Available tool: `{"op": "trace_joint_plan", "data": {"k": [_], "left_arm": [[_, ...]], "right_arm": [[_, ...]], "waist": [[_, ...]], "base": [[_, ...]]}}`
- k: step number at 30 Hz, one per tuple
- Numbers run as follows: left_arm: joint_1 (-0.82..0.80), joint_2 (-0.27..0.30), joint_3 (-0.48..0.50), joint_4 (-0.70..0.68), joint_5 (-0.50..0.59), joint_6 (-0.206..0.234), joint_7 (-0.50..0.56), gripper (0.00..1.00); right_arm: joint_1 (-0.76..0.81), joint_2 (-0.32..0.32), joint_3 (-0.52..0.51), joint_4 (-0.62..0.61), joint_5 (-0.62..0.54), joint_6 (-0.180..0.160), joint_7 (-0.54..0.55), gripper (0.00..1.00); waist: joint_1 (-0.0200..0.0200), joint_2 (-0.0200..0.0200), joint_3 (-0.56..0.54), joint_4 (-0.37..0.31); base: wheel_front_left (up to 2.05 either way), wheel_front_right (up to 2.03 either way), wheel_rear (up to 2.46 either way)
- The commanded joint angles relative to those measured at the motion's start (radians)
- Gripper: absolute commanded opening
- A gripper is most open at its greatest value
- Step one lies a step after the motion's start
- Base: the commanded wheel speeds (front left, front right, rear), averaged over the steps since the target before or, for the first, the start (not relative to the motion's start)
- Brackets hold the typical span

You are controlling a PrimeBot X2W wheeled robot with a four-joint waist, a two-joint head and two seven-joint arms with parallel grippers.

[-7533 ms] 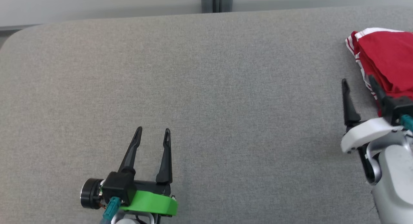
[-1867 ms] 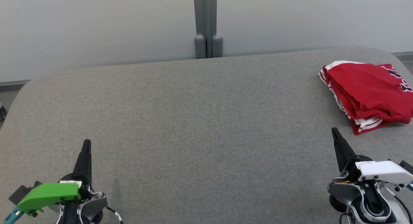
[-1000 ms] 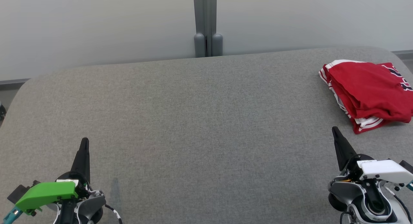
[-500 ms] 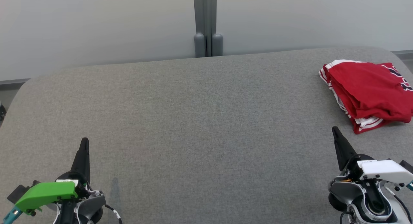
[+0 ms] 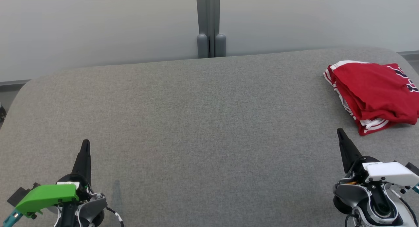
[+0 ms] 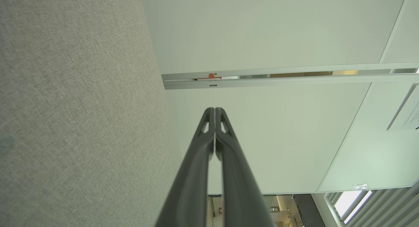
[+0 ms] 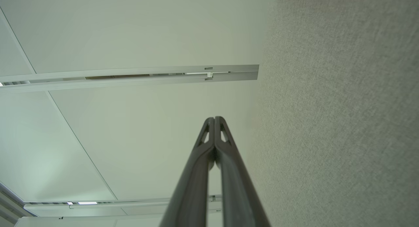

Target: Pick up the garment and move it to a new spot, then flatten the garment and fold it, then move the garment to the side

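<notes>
We hold both arms at the near edge of the desk [image 5: 203, 122]. Our left gripper [image 5: 85, 144] is by the near left corner and our right gripper [image 5: 340, 132] by the near right one. On each, the fingers are pressed together all the way to the tips with nothing between them. The wrist views show the same: the left fingers [image 6: 199, 161] and the right fingers [image 7: 201, 174] meet along their length, with bare grey cloth to one side and pale wall beyond.

The garment [image 5: 373, 93] lies at the far right corner of the desk. It is a red bundle with white striped trim, folded over on itself, and it runs out past the right edge of the head view. Our right gripper is near its near edge but clearly apart from it.

Several seconds ago our right gripper stood spread open right against that cloth, and our left one was open further in over the desk. Since then both have closed and drawn back. Our head has also lifted, so the wider view is our camera's doing, not the garment's. In the last two seconds nothing has shifted.

We judge that the garment has been let go folded and set aside. The last step looks done, and nothing seems left but to stay clear of it.
</notes>
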Motion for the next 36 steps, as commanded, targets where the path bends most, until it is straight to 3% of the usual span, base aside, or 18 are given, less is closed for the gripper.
{"op": "trace_joint_plan", "data": {"k": [1, 36], "left_arm": [[-0.014, 0.002, 0.004, 0.002, 0.005, -0.001, 0.004, 0.0], [-0.014, -0.004, 0.011, 0.002, 0.012, 0.0, 0.008, 0.0]], "right_arm": [[-0.011, -0.002, -0.003, 0.002, -0.004, 0.0, 0.006, 0.0], [-0.012, 0.001, -0.005, 0.002, -0.007, 0.0, 0.006, 0.0]], "waist": [[0.0, 0.0, 0.0, 0.0], [0.0, 0.0, 0.0, 0.0]], "base": [[0.0, 0.0, 0.0], [0.0, 0.0, 0.0]]}}
